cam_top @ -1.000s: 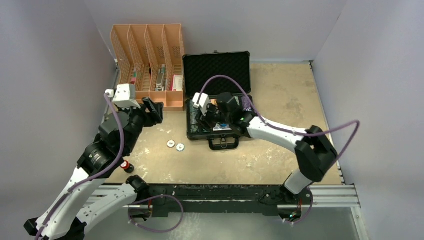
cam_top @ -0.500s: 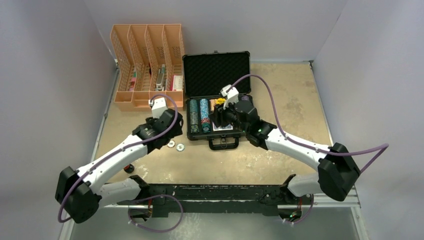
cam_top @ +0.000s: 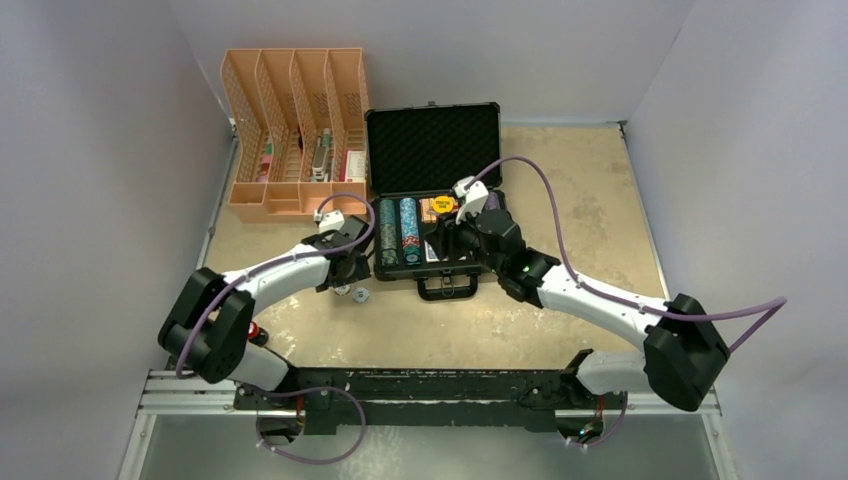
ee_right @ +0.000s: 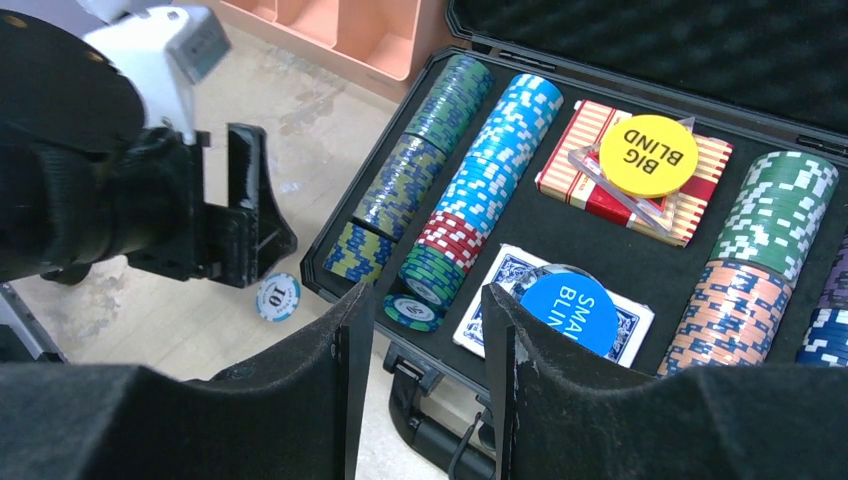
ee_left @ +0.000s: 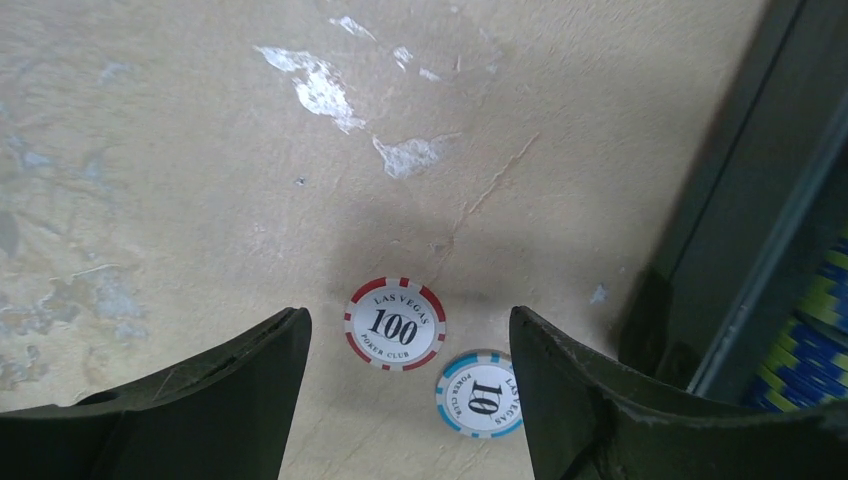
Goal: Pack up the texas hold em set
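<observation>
At far left of the tabletop point(cam_top: 580, 200) stands the orange organiser point(cam_top: 295, 130). In front of its right part, the left claw point(cam_top: 345, 275) sits low, spread wide and holding nothing. From overhead it hides most of what lies beneath. Its own wrist view shows two loose chips: a red-and-white 100 chip point(ee_left: 395, 323) lies between the fingers, and a blue 10 chip point(ee_left: 480, 393) lies just beside it, near the right finger.

Next comes the black case point(cam_top: 432, 150), its lid open. The right wrist view shows what it holds: chip rows point(ee_right: 470, 190) on edge, a red deck point(ee_right: 590, 180) under a yellow Big Blind disc point(ee_right: 648, 155), and a blue deck point(ee_right: 500, 280) under a Small Blind disc point(ee_right: 572, 305). The right claw point(ee_right: 425, 295) hovers over the middle of the case, parted and empty.
</observation>
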### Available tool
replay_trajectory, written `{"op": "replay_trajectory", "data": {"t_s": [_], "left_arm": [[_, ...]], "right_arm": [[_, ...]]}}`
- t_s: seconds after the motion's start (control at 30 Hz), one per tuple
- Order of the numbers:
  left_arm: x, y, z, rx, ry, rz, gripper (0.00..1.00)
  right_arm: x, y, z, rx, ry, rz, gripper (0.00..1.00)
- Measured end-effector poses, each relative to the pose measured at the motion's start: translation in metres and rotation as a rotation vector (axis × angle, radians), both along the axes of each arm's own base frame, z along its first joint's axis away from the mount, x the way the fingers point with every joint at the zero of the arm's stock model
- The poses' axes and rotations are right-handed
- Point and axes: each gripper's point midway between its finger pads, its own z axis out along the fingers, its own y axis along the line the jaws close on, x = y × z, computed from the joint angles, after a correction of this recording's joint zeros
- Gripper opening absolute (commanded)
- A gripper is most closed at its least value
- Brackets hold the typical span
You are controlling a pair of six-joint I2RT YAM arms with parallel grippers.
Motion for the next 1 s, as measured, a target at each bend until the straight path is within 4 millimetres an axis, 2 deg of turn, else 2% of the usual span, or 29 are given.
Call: {"op": "replay_trajectory", "data": {"t_s": [0.17, 0.33, 0.63, 0.73, 0.9, 1.0], "left_arm": [[-0.003, -0.004, -0.017, -0.014, 0.054, -0.005, 0.62], [-0.006, -0.001, -0.02, -0.008, 0.064, -0.002, 0.58], [-0.009, 0.0, -0.024, -0.056, 0.019, 0.055, 0.59], [-0.009, 0.001, -0.023, -0.07, -0.013, 0.078, 0.56], [-0.009, 0.004, -0.023, -0.093, -0.052, 0.11, 0.46], [-0.01, 0.006, -0.024, -0.084, -0.05, 0.112, 0.46]], "right_arm": [[0.0, -0.001, 0.001, -0.004, -0.008, 0.001, 0.46], [0.0, -0.002, -0.002, -0.011, -0.009, -0.001, 0.46], [0.003, -0.003, -0.009, -0.031, -0.003, -0.016, 0.46], [0.004, -0.003, -0.016, -0.044, 0.007, -0.016, 0.45], [0.004, -0.003, -0.021, -0.055, 0.017, -0.016, 0.45], [0.004, -0.003, -0.021, -0.051, 0.018, -0.018, 0.44]]}}
